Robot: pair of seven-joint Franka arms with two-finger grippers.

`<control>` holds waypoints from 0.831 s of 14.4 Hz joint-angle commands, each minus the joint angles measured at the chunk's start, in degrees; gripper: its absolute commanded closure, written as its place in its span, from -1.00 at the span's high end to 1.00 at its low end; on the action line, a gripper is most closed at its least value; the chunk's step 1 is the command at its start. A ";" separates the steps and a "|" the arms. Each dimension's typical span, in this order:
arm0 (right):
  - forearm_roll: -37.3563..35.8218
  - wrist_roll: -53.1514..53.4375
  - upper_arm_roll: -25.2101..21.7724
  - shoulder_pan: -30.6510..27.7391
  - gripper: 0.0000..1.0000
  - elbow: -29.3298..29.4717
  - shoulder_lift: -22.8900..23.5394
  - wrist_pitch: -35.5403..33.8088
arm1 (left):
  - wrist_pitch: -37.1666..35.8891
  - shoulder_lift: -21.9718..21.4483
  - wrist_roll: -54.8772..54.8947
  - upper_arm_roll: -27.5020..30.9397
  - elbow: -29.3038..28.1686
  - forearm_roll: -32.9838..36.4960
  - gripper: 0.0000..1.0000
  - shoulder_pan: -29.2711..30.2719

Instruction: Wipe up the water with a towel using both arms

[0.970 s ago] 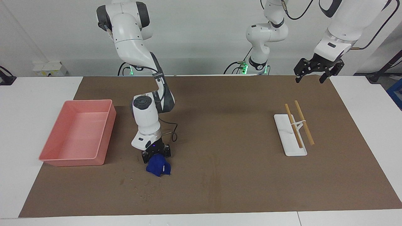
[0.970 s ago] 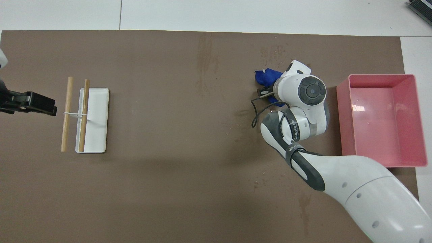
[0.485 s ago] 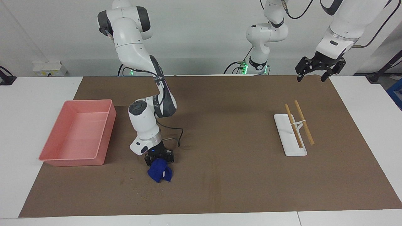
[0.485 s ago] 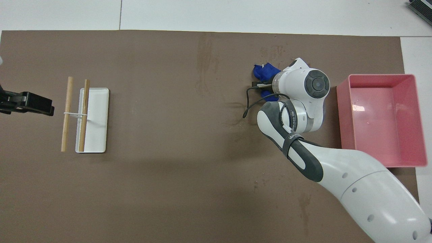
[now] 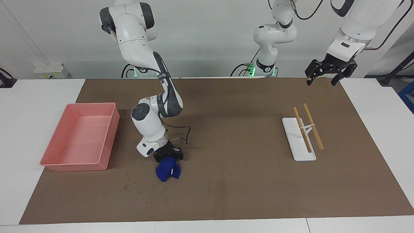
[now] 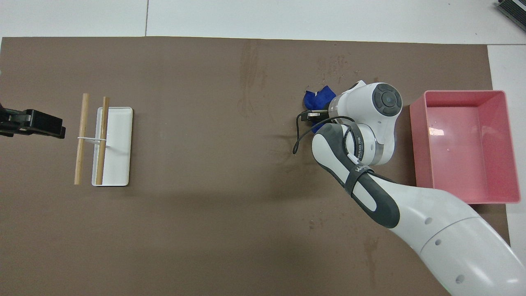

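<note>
A crumpled blue towel [image 5: 167,172] [image 6: 314,98] lies bunched on the brown mat [image 5: 245,106]. My right gripper [image 5: 168,159] [image 6: 315,116] is down at the mat, shut on the towel's upper edge. The water shows as a faint scatter of pale specks [image 5: 149,198] [image 6: 333,65] on the mat just farther from the robots than the towel. My left gripper [image 5: 320,81] [image 6: 41,125] waits raised over the left arm's end of the mat, open and holding nothing.
A pink bin [image 5: 110,136] [image 6: 413,135] stands beside the right arm at its end of the table. A white tray [image 5: 299,152] [image 6: 121,164] with two wooden sticks [image 5: 313,127] [image 6: 82,139] across it lies toward the left arm's end. A long dark streak [image 5: 221,186] stains the mat.
The right gripper has dragged the towel a little toward the left arm's end of the table, its wrist tilting. The left gripper has stayed put.
</note>
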 commanded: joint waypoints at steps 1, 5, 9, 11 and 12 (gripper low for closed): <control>2.69 3.78 1.26 0.62 -1.00 -5.85 -2.11 -8.35 | 1.69 -1.87 -0.01 0.27 -2.42 -0.86 1.00 0.09; 3.05 5.12 1.17 0.62 -1.00 -12.34 -9.66 -14.78 | 0.46 -2.13 -0.01 0.09 -2.50 -0.77 1.00 -0.53; 3.05 4.33 1.00 -1.83 -1.00 -17.44 -17.04 -21.72 | 0.55 -2.13 -0.01 0.18 -2.59 -0.77 1.00 -0.18; 2.27 4.15 0.82 -3.85 -1.00 -17.63 -20.21 -28.03 | 0.55 -2.13 -0.01 0.09 -2.59 -0.77 1.00 -0.27; 1.48 3.72 0.74 -5.25 -1.00 -17.11 -21.62 -30.76 | 0.55 -2.13 -0.01 0.18 -2.59 -0.77 1.00 -0.27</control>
